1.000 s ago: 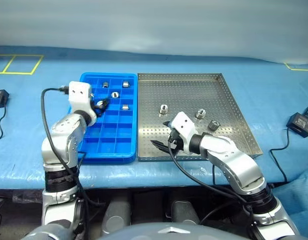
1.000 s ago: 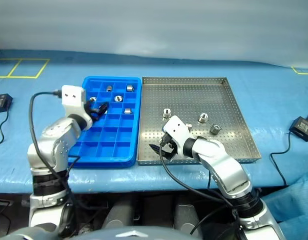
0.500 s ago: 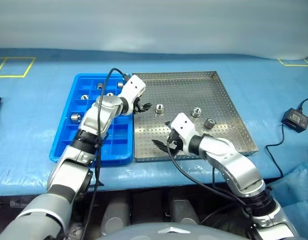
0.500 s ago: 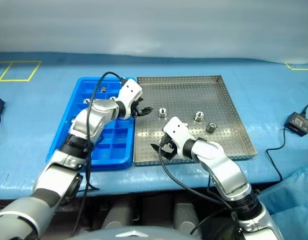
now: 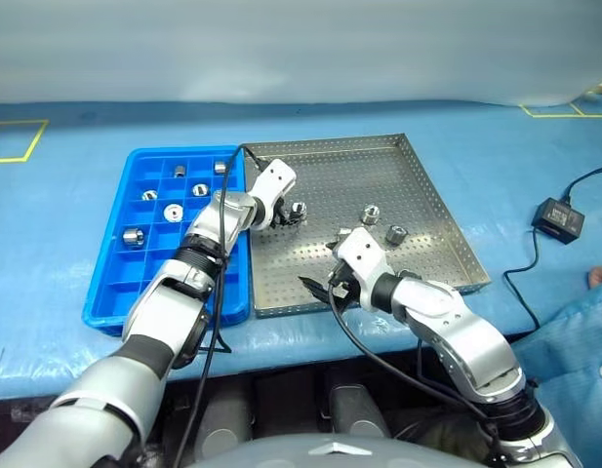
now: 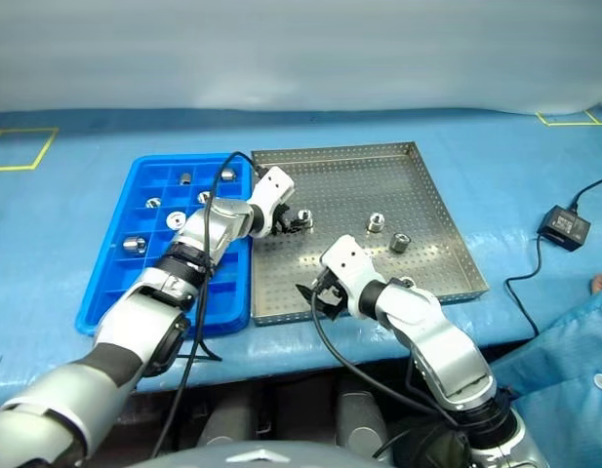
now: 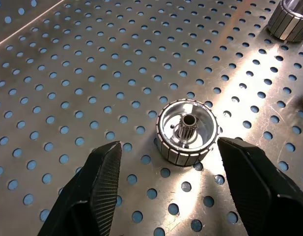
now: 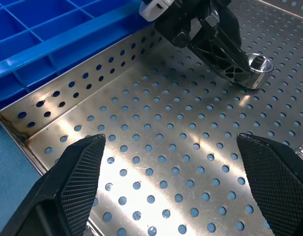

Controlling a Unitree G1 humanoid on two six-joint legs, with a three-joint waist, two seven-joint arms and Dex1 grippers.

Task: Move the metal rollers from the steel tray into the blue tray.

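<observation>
Left arm reaches far and rightward, wrist pitched down; left gripper (image 5: 293, 215) low, fingers (image 7: 104, 172) parted. Right arm bent at the near side, right gripper (image 5: 317, 289) pointing leftward, fingers (image 8: 82, 169) spread wide, holding nothing.

Legible text, labels, brands, numbers, signs: none. The blue tray (image 5: 107, 283), the steel tray (image 5: 432, 219), the metal rollers (image 7: 187, 131) and the black adapter (image 5: 558, 216) on the table carry no readable marking. Yellow tape lines (image 5: 18, 156) on the blue surface form outlines only, no characters.
</observation>
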